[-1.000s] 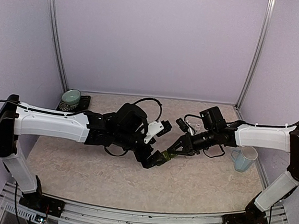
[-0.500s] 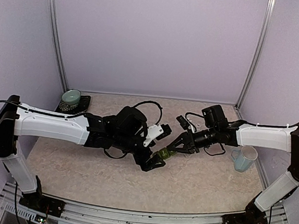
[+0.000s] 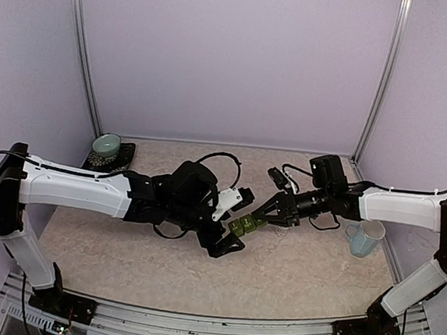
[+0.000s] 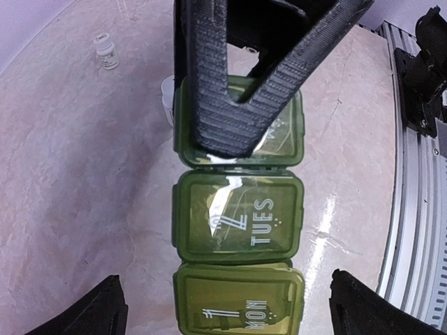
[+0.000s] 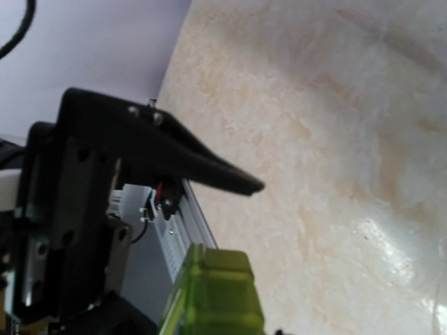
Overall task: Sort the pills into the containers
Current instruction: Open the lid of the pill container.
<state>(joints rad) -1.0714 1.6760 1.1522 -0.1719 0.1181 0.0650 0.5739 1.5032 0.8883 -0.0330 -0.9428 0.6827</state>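
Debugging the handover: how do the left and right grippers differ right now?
The left gripper is wide open, fingers either side of the containers without touching; the right gripper is shut on them. The left gripper straddles the MON end; the right gripper pinches the opposite end compartment. Both are at the same green strip.

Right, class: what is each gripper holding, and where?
The right gripper pinches the green pill box by its end compartment, beyond TUES; the left gripper holds nothing.
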